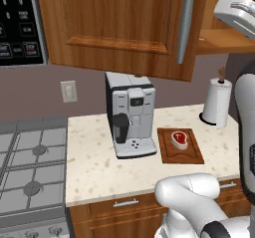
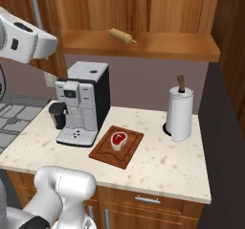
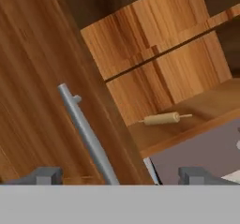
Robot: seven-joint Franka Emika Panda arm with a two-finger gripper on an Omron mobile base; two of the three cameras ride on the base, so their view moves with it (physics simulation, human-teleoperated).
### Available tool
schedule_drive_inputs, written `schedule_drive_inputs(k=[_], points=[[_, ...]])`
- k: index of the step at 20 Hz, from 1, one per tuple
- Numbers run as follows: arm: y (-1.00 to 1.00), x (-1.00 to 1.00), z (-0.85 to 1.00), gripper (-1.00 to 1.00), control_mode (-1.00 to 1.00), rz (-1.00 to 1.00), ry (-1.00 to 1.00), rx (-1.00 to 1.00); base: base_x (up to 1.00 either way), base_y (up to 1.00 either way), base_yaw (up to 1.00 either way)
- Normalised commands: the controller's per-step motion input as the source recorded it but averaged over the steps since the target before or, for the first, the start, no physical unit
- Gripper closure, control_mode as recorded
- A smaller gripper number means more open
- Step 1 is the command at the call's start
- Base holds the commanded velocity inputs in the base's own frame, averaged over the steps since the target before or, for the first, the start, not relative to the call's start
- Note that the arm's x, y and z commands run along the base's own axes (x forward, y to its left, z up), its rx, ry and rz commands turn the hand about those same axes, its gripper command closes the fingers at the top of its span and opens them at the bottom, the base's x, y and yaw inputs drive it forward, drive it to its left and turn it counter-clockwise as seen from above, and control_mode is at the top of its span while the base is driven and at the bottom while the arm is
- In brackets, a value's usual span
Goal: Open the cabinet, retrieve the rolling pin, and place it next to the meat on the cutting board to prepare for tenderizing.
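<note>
- The jaws stand spread and pinch nothing: in the hand view the gripper [image 3: 121, 175] shows its two dark tips wide apart at the bottom, with the door's handle [image 3: 86, 134] rising between them – close, though I cannot tell if anything touches it.
- That door [image 3: 42, 101] belongs to the cabinet [image 1: 119, 23] and stands swung out, which is why the inside lies bare to the hand camera and the right base view.
- Beyond the door edge lies the pin [image 3: 162, 119] on the shelf [image 2: 158, 46], on its side and slightly askew, toward the shelf's back – a reachable lie, to my judgement, for a grasp across its middle.
- Below, on the surface [image 2: 158, 170], the board [image 2: 116, 146] sits just beside the coffee machine [image 2: 81, 109]; the meat [image 2: 117, 140] rests on it toward the middle, leaving bare wood beside it for the pin.
- A paper towel roll [image 2: 180, 112] stands upright further right, well apart from the board.
- Opening looks done; fetching the pin is not yet begun.
</note>
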Motion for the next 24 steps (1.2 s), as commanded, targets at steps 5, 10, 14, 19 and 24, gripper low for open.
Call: schedule_drive_inputs(k=[5,10,14,19,24], points=[[-0.68,-0.21,0.11,-1.0,-1.0,0.0,0.09,0.29,0.0,0.0,0.0],[-0.61,0.04,-0.13,-1.0,-1.0,0.1,0.06,0.25,0.0,0.0,0.0],[-0.4,0.1,-0.36,-1.0,-1.0,0.14,0.02,0.26,0.0,0.0,0.0],[-0.11,0.19,-0.46,-1.0,-1.0,0.16,0.0,0.25,0.0,0.0,0.0],[0.02,0.49,-0.19,-1.0,-1.0,0.17,0.0,0.21,0.0,0.0,0.0]])
